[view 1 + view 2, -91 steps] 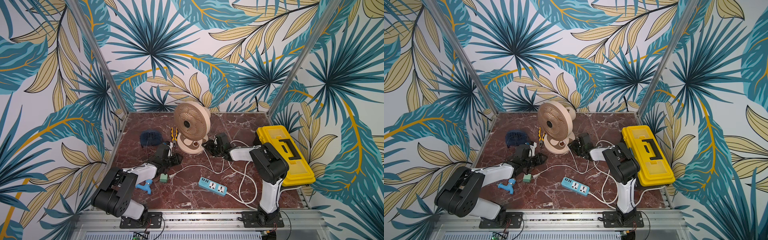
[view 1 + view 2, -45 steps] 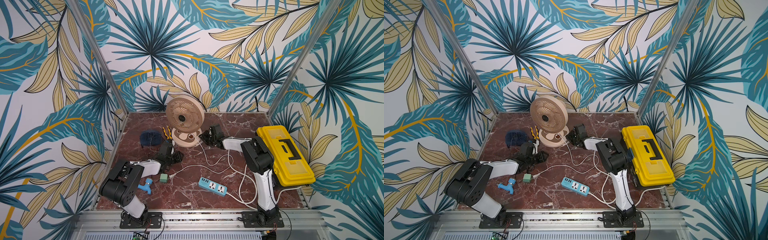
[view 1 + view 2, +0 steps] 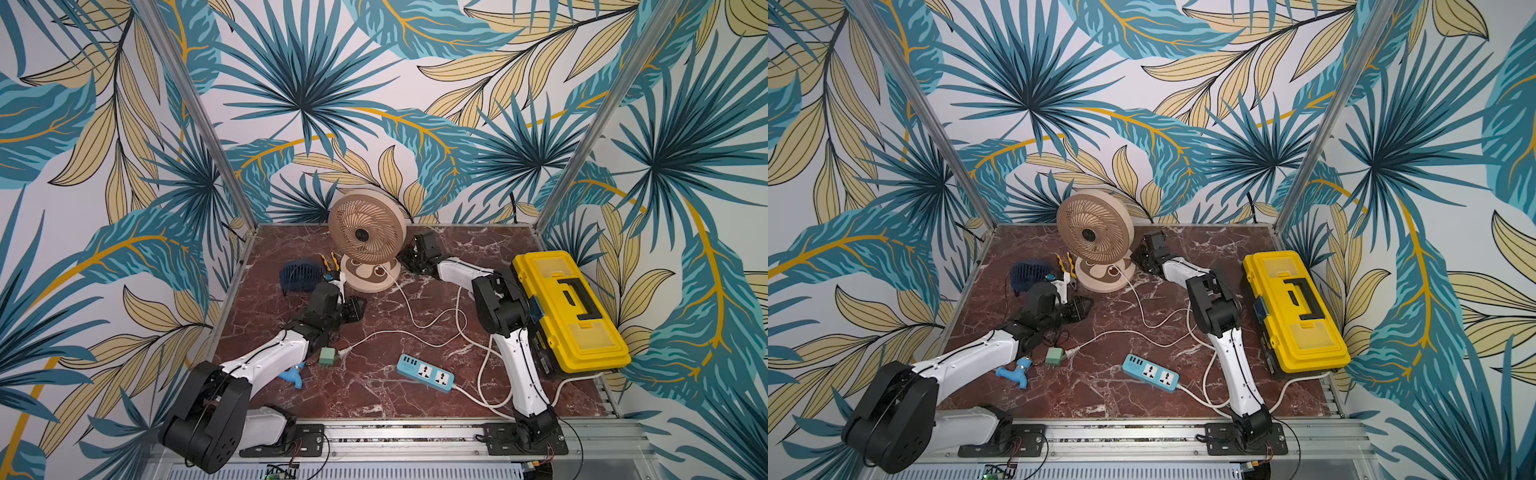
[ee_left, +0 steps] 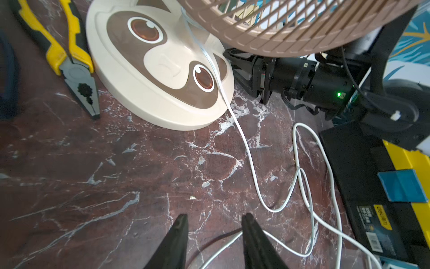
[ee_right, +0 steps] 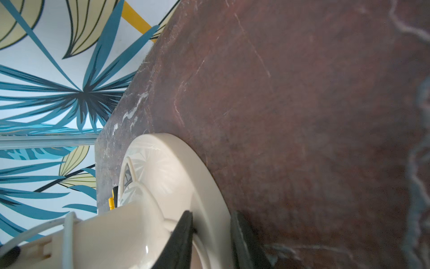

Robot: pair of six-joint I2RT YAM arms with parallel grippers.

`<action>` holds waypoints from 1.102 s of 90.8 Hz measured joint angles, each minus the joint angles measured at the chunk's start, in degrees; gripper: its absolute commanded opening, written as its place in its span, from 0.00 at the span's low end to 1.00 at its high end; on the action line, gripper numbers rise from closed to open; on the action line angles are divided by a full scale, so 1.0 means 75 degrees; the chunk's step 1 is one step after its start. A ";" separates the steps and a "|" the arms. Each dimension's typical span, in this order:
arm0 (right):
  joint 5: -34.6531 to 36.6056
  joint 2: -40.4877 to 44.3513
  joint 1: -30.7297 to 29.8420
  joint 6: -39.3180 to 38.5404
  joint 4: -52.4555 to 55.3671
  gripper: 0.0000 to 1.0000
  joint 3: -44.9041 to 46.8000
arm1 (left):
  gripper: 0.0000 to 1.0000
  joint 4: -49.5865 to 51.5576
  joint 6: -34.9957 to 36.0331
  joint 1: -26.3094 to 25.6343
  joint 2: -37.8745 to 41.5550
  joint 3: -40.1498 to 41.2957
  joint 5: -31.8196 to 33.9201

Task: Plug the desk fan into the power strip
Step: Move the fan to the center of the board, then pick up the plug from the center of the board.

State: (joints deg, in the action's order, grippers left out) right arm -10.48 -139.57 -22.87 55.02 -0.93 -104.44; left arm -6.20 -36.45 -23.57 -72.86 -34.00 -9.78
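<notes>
Plug still to be made: the power strip [image 3: 424,372] lies near the front of the marble tabletop [image 3: 374,399]. Both its white sockets are empty in both top views, and its own cord trails off toward the right arm's base. The desk fan [image 3: 368,237] stands upright at the back, well apart from the strip. Its white cord [image 4: 246,149] loops across the marble and appears to end in a plug [image 3: 343,353] just beside a small green adapter [image 3: 327,356]; whether the two are joined cannot be told. The right gripper [image 5: 213,214] is clamped on the rim of the fan's round base, one finger on top, the other at its outer edge. The left gripper [image 4: 214,216] hovers low over the marble, fingers apart and empty. By this showing the plugging has not begun: the plug must be picked up, carried to the strip and pressed home.
</notes>
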 measured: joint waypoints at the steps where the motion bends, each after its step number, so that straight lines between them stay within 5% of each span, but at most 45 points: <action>1: -0.0006 0.0032 0.0000 -0.0044 0.0029 0.32 0.0012 | 0.55 0.0047 0.0029 -0.0009 0.0052 0.0000 0.0020; 26: -0.0073 0.2483 -0.0102 -0.1658 0.1311 0.53 0.1425 | 0.99 0.1224 0.0769 -0.0761 0.1067 -0.0009 0.0428; 41: -0.0020 0.4666 -0.0105 -0.2643 0.1751 0.70 0.2340 | 1.00 0.2113 0.1364 -0.1492 0.1029 -0.0379 0.0714; 54: 0.0233 0.6298 -0.0090 -0.3235 0.1958 0.98 0.3739 | 1.00 0.2515 0.1886 -0.2171 0.0586 -0.1043 0.0970; 81: 0.1405 0.7807 0.0219 -0.3066 0.2952 0.99 0.6024 | 1.00 0.3258 0.2763 -0.3698 -0.1708 -0.2978 0.1460; 100: 0.1853 0.8891 0.0874 -0.2550 0.3334 1.00 0.6764 | 0.92 0.3672 0.3220 -0.4127 -0.3293 -0.4118 0.1632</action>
State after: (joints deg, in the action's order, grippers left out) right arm 3.42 -72.88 -16.32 35.90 24.08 -53.71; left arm 21.34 -12.29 -54.52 -97.56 -64.88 2.46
